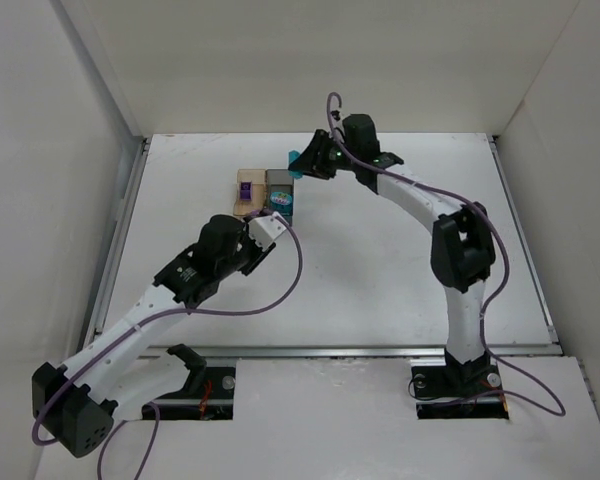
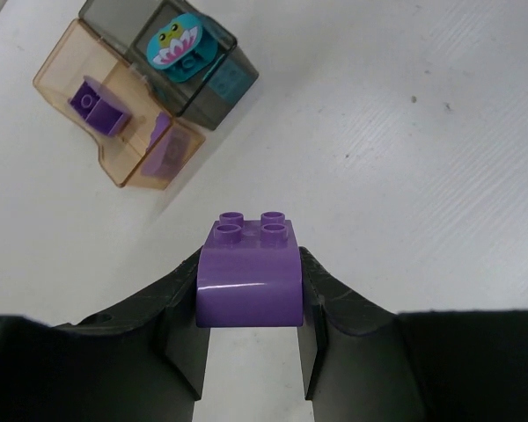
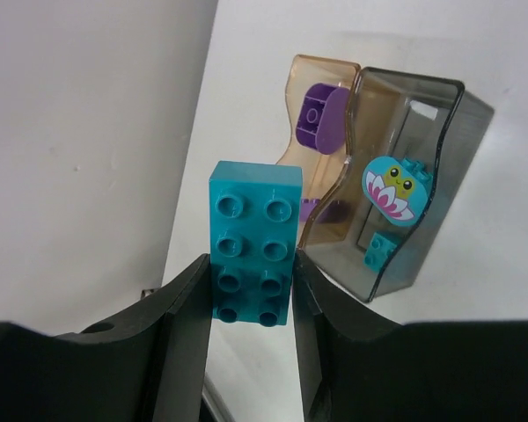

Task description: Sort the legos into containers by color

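Both arms carry a brick, delivery pending. We see the left tool (image 2: pixel 251 264) clamped on a purple brick (image 2: pixel 249 286) over the table (image 2: pixel 405 176). The amber box (image 2: pixel 114 167), which holds other purple bricks (image 2: pixel 97 105), lies at 10 o'clock from it. The right tool (image 3: pixel 251 281) is clamped on a long teal brick (image 3: pixel 253 220). The grey box (image 3: pixel 453 167), holding teal pieces (image 3: pixel 396 189), sits at 2 o'clock. The boxes touch side by side. We judge that each brick must next be centred over its matching box before the jaws part, one arm at a time.
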Robot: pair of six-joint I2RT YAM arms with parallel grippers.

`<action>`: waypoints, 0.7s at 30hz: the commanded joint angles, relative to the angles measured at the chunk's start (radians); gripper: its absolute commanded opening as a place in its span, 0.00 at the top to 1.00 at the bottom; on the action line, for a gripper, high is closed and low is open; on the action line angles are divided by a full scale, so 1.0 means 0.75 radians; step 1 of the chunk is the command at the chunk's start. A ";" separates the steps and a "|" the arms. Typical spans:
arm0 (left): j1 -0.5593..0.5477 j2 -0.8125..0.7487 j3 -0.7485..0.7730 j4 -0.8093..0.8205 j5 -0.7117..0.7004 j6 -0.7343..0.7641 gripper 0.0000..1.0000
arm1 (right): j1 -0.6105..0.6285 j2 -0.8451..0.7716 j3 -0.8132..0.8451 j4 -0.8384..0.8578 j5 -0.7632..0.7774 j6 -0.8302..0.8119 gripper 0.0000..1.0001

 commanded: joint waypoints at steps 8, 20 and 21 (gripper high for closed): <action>0.048 0.081 -0.046 0.109 -0.225 -0.155 1.00 | 0.138 0.379 0.301 0.060 0.033 0.107 0.64; 0.137 0.251 0.048 0.185 -0.139 -0.194 1.00 | 0.138 0.218 0.222 0.060 0.109 0.042 0.00; 0.150 0.277 0.070 0.185 -0.124 -0.194 1.00 | 0.138 0.198 0.222 0.060 0.109 0.042 0.00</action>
